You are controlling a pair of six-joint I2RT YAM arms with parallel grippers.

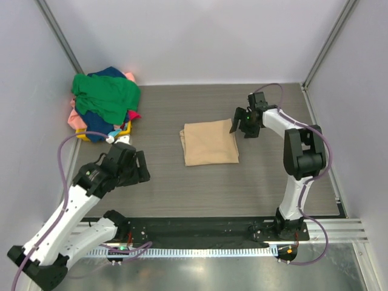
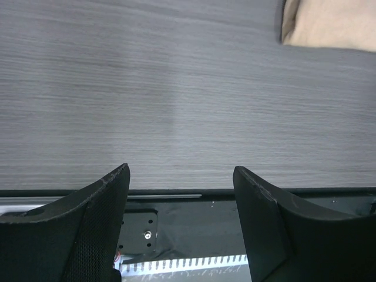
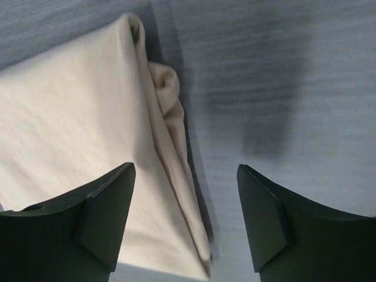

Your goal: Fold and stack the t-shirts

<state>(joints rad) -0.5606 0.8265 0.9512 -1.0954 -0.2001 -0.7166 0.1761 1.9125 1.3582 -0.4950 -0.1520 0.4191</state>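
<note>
A tan t-shirt (image 1: 210,143) lies folded into a flat rectangle in the middle of the table. It also shows in the right wrist view (image 3: 76,153) and at the top right of the left wrist view (image 2: 332,23). My right gripper (image 1: 242,125) is open and empty just above the shirt's far right corner; its jaws straddle the shirt's folded edge (image 3: 185,217). My left gripper (image 1: 134,167) is open and empty over bare table at the near left (image 2: 182,194). A pile of green (image 1: 108,92), navy blue and pink t-shirts sits at the far left.
A small yellow basket (image 1: 124,129) sits under the pile of shirts. White walls close the table at the back and both sides. A black strip and metal rail (image 1: 200,229) run along the near edge.
</note>
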